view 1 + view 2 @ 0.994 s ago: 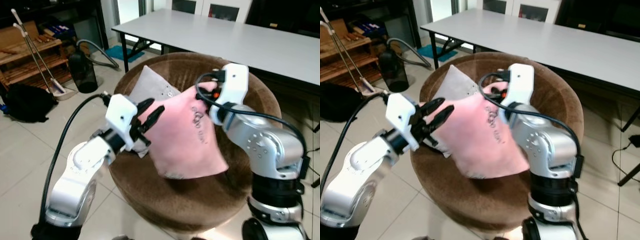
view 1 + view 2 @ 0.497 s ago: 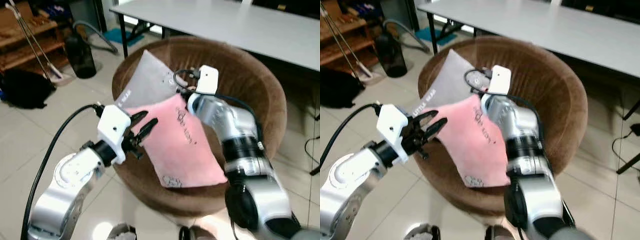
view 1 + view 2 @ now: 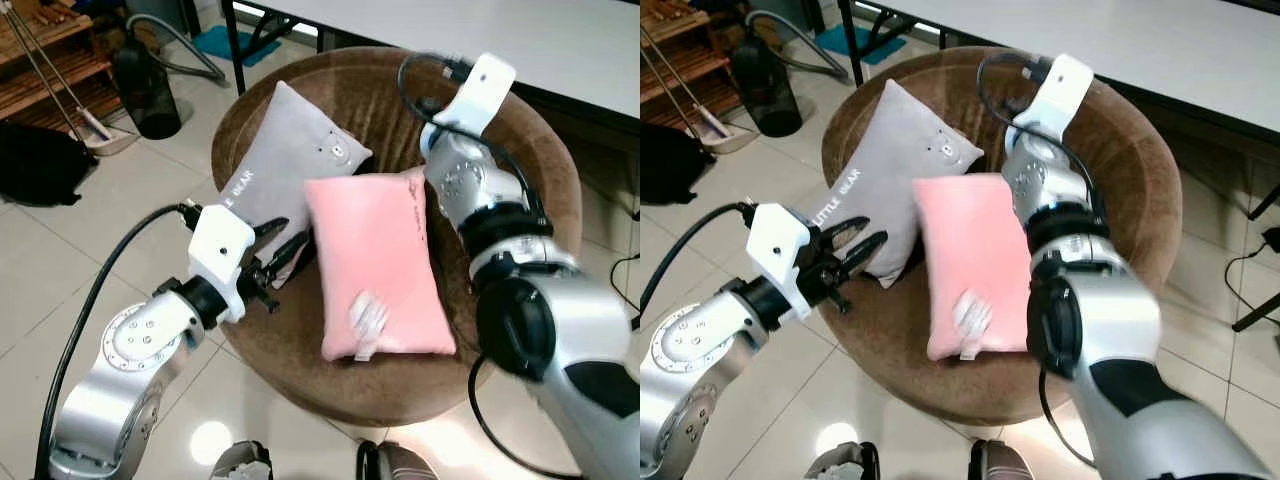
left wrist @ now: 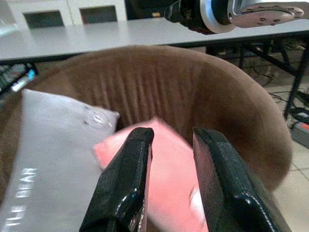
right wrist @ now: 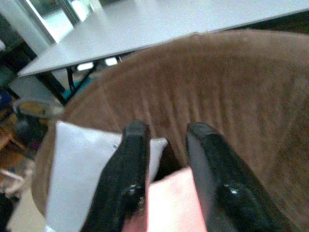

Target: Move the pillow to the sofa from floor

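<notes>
Two grippers, left gripper (image 3: 285, 250) and right gripper (image 5: 166, 169), gaped empty; pink pillow (image 3: 380, 260) on sofa (image 3: 520, 160) looked soft, light, best pinched at corners.

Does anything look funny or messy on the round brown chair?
Nothing much. The pink pillow lies flat on the seat of the round brown sofa chair, its near end reaching the front edge. The grey pillow leans tilted against the chair's side. Both grippers, left and right, are open and hold nothing.
</notes>
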### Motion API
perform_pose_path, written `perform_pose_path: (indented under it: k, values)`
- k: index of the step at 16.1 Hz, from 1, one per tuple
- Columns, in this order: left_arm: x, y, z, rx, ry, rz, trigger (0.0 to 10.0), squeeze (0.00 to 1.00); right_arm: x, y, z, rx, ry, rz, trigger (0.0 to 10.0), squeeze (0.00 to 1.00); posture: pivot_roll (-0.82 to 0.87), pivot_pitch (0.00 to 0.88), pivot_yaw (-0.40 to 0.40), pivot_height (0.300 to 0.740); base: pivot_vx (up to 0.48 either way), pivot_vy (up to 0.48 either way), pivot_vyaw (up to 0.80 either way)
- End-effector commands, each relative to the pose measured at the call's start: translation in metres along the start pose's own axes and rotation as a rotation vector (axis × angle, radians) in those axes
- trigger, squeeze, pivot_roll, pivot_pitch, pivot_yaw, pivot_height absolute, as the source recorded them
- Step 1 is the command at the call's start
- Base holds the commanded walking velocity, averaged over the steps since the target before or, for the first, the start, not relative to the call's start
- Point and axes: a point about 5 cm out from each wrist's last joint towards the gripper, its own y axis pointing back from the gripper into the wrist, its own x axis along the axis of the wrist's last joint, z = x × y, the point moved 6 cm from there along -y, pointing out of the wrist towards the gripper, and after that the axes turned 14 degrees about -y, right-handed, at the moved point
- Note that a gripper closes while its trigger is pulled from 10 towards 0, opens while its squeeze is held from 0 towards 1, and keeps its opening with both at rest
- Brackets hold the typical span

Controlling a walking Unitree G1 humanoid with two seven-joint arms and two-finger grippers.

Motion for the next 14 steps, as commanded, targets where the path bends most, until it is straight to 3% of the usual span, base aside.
perform_pose_path:
  k: [1, 2, 3, 4, 5, 6, 8, 9, 10, 12, 14]
  values:
    - [0.001, 0.0, -0.006, 0.039, -0.034, 0.0, 10.0, 0.0, 0.013, -0.001, -0.01, 0.048, -0.03, 0.037, 10.0, 0.0, 0.06, 0.142, -0.013, 0.74, 0.0, 0.0, 0.0]
    - [-0.001, -0.002, -0.01, 0.071, -0.045, -0.008, 10.0, 0.0, 0.018, -0.001, -0.014, 0.079, -0.002, 0.064, 10.0, 0.0, 0.06, 0.131, -0.017, 0.74, 0.0, 0.0, 0.0]
    - [-0.01, -0.003, -0.021, 0.175, -0.039, -0.042, 10.0, 0.0, 0.029, 0.005, -0.024, 0.182, 0.137, 0.176, 10.0, 0.0, 0.05, 0.114, -0.017, 0.74, 0.0, 0.0, 0.0]
    - [-0.015, -0.002, -0.026, 0.224, -0.021, -0.061, 10.0, 0.0, 0.026, 0.009, -0.029, 0.256, 0.17, 0.188, 10.0, 0.0, 0.05, 0.11, -0.017, 0.74, 0.0, 0.0, 0.0]
    - [-0.025, 0.001, -0.025, 0.26, -0.024, -0.084, 10.0, 0.0, 0.013, 0.016, -0.022, 0.317, 0.196, 0.19, 10.0, 0.0, 0.03, 0.093, -0.013, 0.74, 0.0, 0.0, 0.0]
    - [-0.034, 0.004, -0.018, 0.248, -0.054, -0.105, 10.0, 0.0, -0.007, 0.027, -0.001, 0.318, 0.266, 0.163, 10.0, 0.0, 0.0, 0.079, -0.001, 0.74, 0.0, 0.0, 0.0]
    - [-0.043, 0.005, -0.014, 0.259, -0.037, -0.128, 10.0, 0.0, -0.029, 0.049, 0.023, 0.315, 0.282, 0.119, 10.0, 0.0, -0.01, 0.071, 0.005, 0.74, 0.0, 0.0, -0.2]
    - [-0.049, 0.004, -0.01, 0.253, -0.042, -0.137, 10.0, 0.0, -0.046, 0.08, 0.053, 0.264, 0.287, 0.066, 10.0, 0.0, -0.02, 0.064, 0.006, 0.74, 0.0, 0.0, -0.77]
    - [-0.052, 0.002, -0.011, 0.254, -0.05, -0.14, 10.0, 0.0, -0.053, 0.102, 0.067, 0.236, 0.3, 0.051, 10.0, 0.0, -0.03, 0.06, 0.017, 0.74, 0.0, 0.0, -0.77]
    - [-0.057, 0.005, -0.012, 0.278, -0.055, -0.15, 10.0, 0.0, -0.06, 0.138, 0.089, 0.214, 0.445, 0.064, 10.0, 0.0, -0.06, 0.04, 0.03, 0.74, 0.0, 0.0, -0.77]
    - [-0.055, 0.003, -0.01, 0.278, -0.057, -0.141, 10.0, 0.0, -0.067, 0.164, 0.109, 0.143, 0.427, -0.016, 10.0, 0.0, -0.06, 0.039, 0.028, 0.74, 0.0, 0.0, -0.67]
